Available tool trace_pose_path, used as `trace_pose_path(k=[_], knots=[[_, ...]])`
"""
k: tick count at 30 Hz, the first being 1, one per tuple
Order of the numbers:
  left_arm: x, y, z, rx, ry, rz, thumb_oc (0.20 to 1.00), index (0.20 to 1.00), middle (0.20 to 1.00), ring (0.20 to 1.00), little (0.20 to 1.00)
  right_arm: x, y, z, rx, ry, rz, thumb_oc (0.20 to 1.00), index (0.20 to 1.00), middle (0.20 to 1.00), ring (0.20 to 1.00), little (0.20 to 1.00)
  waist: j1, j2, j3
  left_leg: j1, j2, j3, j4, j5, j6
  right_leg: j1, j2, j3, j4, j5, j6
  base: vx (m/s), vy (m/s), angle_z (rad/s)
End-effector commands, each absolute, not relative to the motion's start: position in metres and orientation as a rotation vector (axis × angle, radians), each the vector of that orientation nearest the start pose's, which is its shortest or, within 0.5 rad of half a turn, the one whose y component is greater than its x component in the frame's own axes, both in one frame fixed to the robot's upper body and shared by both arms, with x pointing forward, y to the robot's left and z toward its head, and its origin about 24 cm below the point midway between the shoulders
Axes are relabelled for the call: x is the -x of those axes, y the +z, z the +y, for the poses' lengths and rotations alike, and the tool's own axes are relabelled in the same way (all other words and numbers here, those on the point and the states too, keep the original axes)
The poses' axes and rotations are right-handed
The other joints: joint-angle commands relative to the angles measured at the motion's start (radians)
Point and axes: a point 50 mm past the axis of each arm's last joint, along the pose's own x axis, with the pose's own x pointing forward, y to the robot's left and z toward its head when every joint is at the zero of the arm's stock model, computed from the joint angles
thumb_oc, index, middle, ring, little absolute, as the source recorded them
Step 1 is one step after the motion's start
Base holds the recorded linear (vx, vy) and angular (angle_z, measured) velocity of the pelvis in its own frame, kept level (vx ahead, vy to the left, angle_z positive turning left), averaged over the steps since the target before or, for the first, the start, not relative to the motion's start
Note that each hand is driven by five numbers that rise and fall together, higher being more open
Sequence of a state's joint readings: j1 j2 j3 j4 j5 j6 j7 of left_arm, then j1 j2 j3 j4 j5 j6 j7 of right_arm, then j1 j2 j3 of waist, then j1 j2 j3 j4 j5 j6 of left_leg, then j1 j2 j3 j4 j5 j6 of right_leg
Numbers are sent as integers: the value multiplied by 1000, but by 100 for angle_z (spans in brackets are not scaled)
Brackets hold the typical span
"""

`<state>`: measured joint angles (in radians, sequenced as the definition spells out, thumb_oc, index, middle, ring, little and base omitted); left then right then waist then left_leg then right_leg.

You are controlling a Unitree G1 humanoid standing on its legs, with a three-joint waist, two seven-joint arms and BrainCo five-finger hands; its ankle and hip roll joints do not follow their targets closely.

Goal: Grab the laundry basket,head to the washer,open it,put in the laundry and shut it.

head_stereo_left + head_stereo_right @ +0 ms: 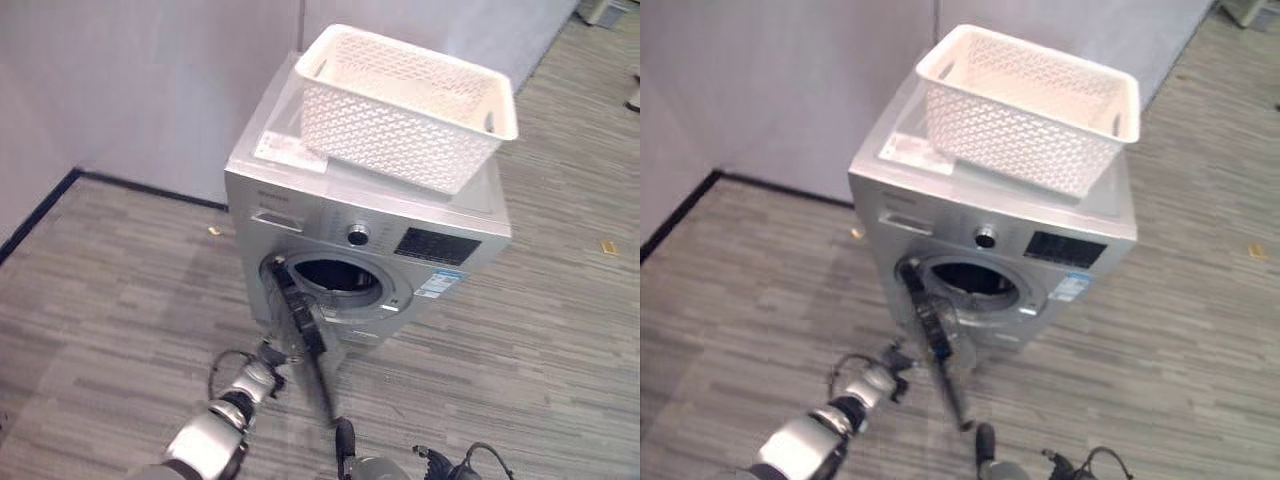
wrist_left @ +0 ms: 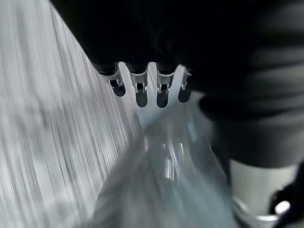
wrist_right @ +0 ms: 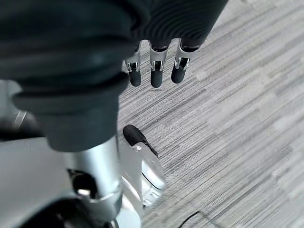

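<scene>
A white lattice laundry basket point(image 1: 405, 105) stands on top of the silver washer point(image 1: 300, 180). The washer's round door point(image 1: 300, 325) is swung outward, seen edge-on, and the dark drum opening point(image 1: 335, 278) is exposed. My left hand point(image 1: 268, 358) is low beside the door's outer face, fingers point(image 2: 140, 92) straight, with the door's clear glass point(image 2: 166, 166) just past them. My right hand point(image 3: 152, 71) hangs open above the carpet near the bottom of the eye views point(image 1: 344, 437), holding nothing.
Grey partition walls point(image 1: 150, 80) stand behind and left of the washer, with a black baseboard point(image 1: 40, 215) running along the floor. Striped grey carpet point(image 1: 540, 340) spreads to the right and in front.
</scene>
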<state>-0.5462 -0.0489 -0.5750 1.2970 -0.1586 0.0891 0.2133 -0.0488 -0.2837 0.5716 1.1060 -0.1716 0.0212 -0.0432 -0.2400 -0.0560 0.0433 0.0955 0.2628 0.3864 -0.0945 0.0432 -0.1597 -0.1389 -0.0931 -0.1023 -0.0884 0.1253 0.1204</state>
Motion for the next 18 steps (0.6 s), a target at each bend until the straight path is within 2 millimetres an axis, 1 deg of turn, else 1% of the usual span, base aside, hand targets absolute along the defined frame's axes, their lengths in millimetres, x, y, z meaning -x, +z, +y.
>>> trace_pose_path(k=[1, 2, 3, 4, 5, 6, 7, 8, 10, 11, 12, 13, 14, 15, 16, 17, 18], knots=[[-306, -34, 23, -325, -381, 532, 1000, 1000, 1000, 1000, 1000, -129, -158, -188, 756, 429, 1078, 1000, 1000, 1000, 1000, 1000, -46, 37, -28, 85, 27, 1, 97, -18, -11, -164, 27, 34, 46, 24, 25, 149, 101, -107], [-313, -8, -11, -300, -477, 432, 1000, 1000, 1000, 1000, 1000, -109, -164, -202, 790, 438, 1188, 1000, 1000, 1000, 1000, 1000, -74, 76, -42, 109, 2, 33, 106, -22, -8, -172, 32, 50, 45, 30, 39, 115, 72, -89], [-313, -8, -12, -300, -478, 432, 1000, 1000, 1000, 1000, 1000, -109, -164, -202, 790, 437, 1188, 1000, 1000, 1000, 1000, 1000, -73, 77, -42, 109, 2, 34, 106, -22, -8, -173, 33, 51, 45, 30, 39, 119, 68, -89], [-314, -1, -19, -306, -502, 401, 1000, 1000, 1000, 1000, 1000, -103, -165, -207, 805, 432, 1215, 1000, 1000, 1000, 1000, 1000, -81, 89, -45, 117, -5, 41, 107, -22, -8, -175, 34, 55, 45, 30, 40, 174, 99, -73], [-321, 23, -34, -327, -528, 282, 1000, 1000, 1000, 1000, 1000, -89, -167, -219, 832, 410, 1274, 1000, 1000, 1000, 1000, 1000, -88, 123, -52, 137, -11, 34, 109, -37, -14, -162, 35, 56, 37, 11, 55, 131, 50, -57], [-323, 28, -37, -334, -531, 256, 1000, 1000, 1000, 1000, 1000, -86, -167, -221, 835, 406, 1282, 1000, 1000, 1000, 1000, 1000, -91, 120, -51, 128, -14, 41, 114, -14, -13, -170, 29, 51, 43, 26, 43, 121, 20, -24], [-323, 36, -41, -343, -545, 199, 1000, 1000, 1000, 1000, 1000, -82, -167, -225, 830, 385, 1292, 1000, 1000, 1000, 1000, 1000, -92, 126, -51, 125, -11, 37, 120, -4, -16, -165, 25, 44, 42, 24, 42, -23, -56, -8], [-323, 36, -41, -343, -545, 199, 1000, 1000, 1000, 1000, 1000, -82, -167, -225, 830, 385, 1292, 1000, 1000, 1000, 1000, 1000, -92, 126, -51, 125, -11, 36, 120, -4, -16, -165, 25, 44, 42, 24, 42, 0, 0, 0], [-323, 41, -39, -283, -552, 144, 1000, 1000, 1000, 1000, 1000, -79, -166, -231, 815, 342, 1293, 1000, 1000, 1000, 1000, 1000, -85, 136, -41, 116, -2, 17, 135, 16, -23, -151, 18, 30, 38, 19, 39, -9, -6, 8], [-320, 39, -38, -266, -560, 139, 1000, 1000, 1000, 1000, 1000, -79, -166, -231, 811, 333, 1285, 1000, 1000, 1000, 1000, 1000, -80, 137, -37, 110, 2, 6, 140, 24, -25, -144, 15, 21, 35, 16, 38, -35, -25, 37], [-319, 36, -28, -250, -551, 119, 1000, 1000, 1000, 1000, 1000, -80, -166, -230, 809, 321, 1273, 1000, 1000, 1000, 1000, 1000, -64, 138, -31, 104, 8, -8, 143, 37, -29, -137, 11, 8, 32, 11, 34, -40, -28, 49], [-317, 33, -22, -244, -547, 111, 1000, 1000, 1000, 1000, 1000, -80, -166, -229, 799, 315, 1267, 1000, 1000, 1000, 1000, 1000, -57, 136, -28, 100, 12, -19, 144, 44, -31, -130, 8, -2, 30, 8, 33, -49, -31, 43], [-313, 27, -12, -239, -537, 103, 1000, 1000, 1000, 1000, 1000, -81, -165, -228, 789, 300, 1249, 1000, 1000, 1000, 1000, 1000, -39, 134, -22, 93, 17, -34, 146, 47, -31, -122, 4, -13, 29, 3, 30, -31, -19, 28], [-313, 27, -11, -240, -537, 104, 1000, 1000, 1000, 1000, 1000, -81, -166, -227, 788, 301, 1250, 1000, 1000, 1000, 1000, 1000, -41, 133, -22, 93, 18, -35, 146, 47, -31, -122, 3, -15, 29, 2, 30, -56, -52, 56], [-304, 13, 15, -187, -505, 125, 1000, 1000, 1000, 1000, 1000, -85, -166, -221, 748, 279, 1221, 1000, 1000, 1000, 1000, 1000, -6, 124, -18, 78, 30, -64, 149, 54, -33, -105, -3, -37, 26, -9, 25, -46, -58, 62], [-295, 1, 29, -165, -492, 152, 1000, 1000, 1000, 1000, 1000, -89, -165, -217, 726, 267, 1201, 1000, 1000, 1000, 1000, 1000, 16, 119, -15, 70, 35, -77, 150, 57, -34, -96, -6, -47, 24, -15, 21, -78, -80, 83], [-283, -16, 53, -153, -462, 196, 1000, 1000, 1000, 1000, 1000, -96, -164, -214, 695, 246, 1175, 1000, 1000, 1000, 1000, 1000, 52, 110, -12, 59, 42, -102, 152, 57, -32, -82, -11, -61, 20, -21, 19, -56, -58, 81]])
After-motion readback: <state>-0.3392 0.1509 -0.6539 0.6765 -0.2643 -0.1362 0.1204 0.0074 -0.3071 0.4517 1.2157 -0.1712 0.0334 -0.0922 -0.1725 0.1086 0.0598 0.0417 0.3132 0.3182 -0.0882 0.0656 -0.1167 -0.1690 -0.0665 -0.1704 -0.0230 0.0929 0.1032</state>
